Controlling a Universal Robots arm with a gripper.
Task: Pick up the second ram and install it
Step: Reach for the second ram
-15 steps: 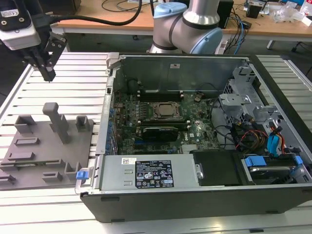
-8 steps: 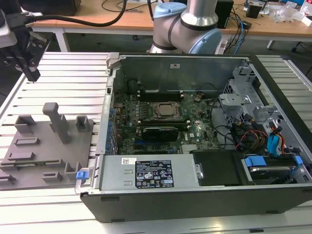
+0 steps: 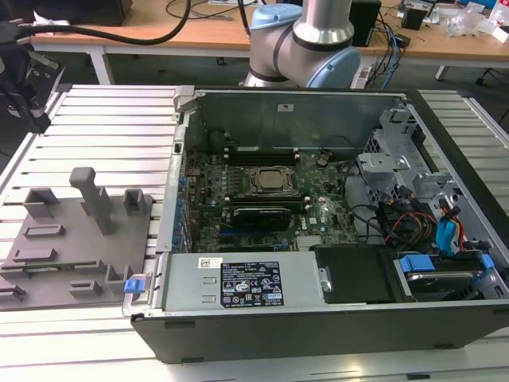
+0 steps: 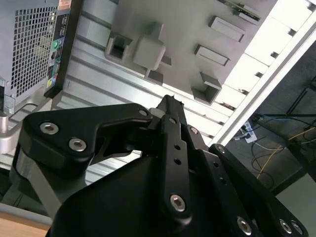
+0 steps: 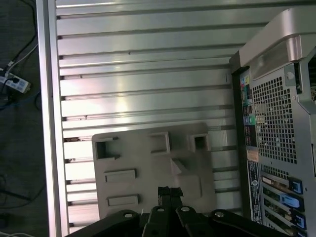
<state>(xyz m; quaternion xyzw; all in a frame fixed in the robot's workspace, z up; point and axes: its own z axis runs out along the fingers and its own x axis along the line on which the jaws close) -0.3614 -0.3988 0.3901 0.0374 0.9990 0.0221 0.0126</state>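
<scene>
At the exterior view's far left the gripper hangs above the ribbed tabletop, behind the grey tray and well apart from the open computer case. In both wrist views its fingers lie together, tip against tip, with nothing showing between them, so the gripper looks empty. It points down near the tray's far edge, high above the tabletop, and is not touching it.

The second ram is not in hand. In the second wrist view a thin greenish strip lies along the tray's far side, beyond the row of pockets. I take that for the second ram, waiting in its place on the tray, though too little of it shows to be sure.

Further right, inside the case, the black memory slots with white end clips run just beside the CPU socket. Whether any stick already sits in them I cannot tell.

My judgement is that the task is at its very start. The pick-up is not yet made, since the stick is neither gripped nor lifted. The whole carry across to the case and the seating in a slot are left to do
</scene>
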